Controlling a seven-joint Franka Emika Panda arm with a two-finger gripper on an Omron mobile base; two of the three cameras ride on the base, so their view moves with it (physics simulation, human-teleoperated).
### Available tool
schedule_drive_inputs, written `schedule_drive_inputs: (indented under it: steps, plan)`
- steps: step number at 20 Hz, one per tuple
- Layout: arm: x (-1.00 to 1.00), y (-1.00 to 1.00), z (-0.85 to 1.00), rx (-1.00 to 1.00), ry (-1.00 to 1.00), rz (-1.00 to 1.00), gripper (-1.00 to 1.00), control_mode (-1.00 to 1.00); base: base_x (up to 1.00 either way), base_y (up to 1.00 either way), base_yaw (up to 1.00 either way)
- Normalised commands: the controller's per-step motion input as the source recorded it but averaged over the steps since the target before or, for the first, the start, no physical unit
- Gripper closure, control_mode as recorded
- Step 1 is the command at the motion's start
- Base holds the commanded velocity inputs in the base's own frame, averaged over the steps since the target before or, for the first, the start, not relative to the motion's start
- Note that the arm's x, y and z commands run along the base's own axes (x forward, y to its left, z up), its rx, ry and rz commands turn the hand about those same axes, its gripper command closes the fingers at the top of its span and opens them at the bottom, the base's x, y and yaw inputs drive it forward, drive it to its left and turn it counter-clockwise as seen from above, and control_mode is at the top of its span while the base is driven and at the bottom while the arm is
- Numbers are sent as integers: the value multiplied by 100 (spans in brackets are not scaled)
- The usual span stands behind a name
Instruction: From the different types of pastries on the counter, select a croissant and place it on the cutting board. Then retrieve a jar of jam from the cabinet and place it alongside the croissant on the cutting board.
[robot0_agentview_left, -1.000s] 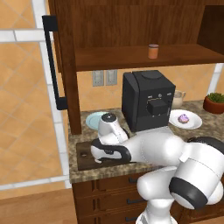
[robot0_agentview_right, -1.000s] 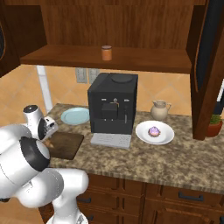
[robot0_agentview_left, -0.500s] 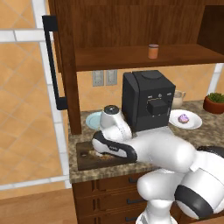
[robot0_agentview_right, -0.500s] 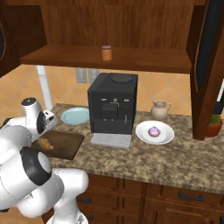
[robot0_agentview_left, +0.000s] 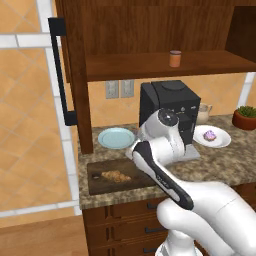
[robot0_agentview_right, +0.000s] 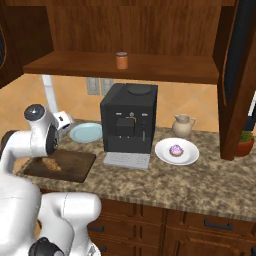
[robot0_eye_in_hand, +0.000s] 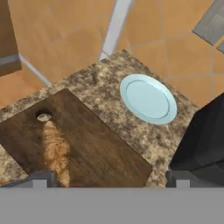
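On the cutting board (robot0_agentview_left: 135, 175), near its hole end, lies the croissant (robot0_agentview_left: 115, 176), flat & nothing gripping it. Gripper (robot0_eye_in_hand: 109, 181) hangs above board w/ fingers spread, holding nothing. Light blue plate (robot0_eye_in_hand: 148, 98) sits just behind board on counter (robot0_agentview_right: 200, 184); black coffee machine (robot0_agentview_right: 130, 117) beside board. Jam jar (robot0_agentview_left: 175, 58) stands on cabinet shelf (robot0_agentview_left: 165, 65), above & well apart from board.
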Motion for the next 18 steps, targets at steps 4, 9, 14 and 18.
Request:
schedule_drive_inputs:
  steps: [4, 9, 14, 18]
  plan:
    - [-31, -34, 89, 20, -39, -39, -100, -100, 0, 0, 0]
    - [-7, -44, 76, 6, -29, -49, -100, -100, 0, 0, 0]
    - [-12, -72, 81, 9, -6, -38, -100, -100, 0, 0, 0]
    - [-27, -75, 87, 13, 5, -22, -100, -100, 0, 0, 0]
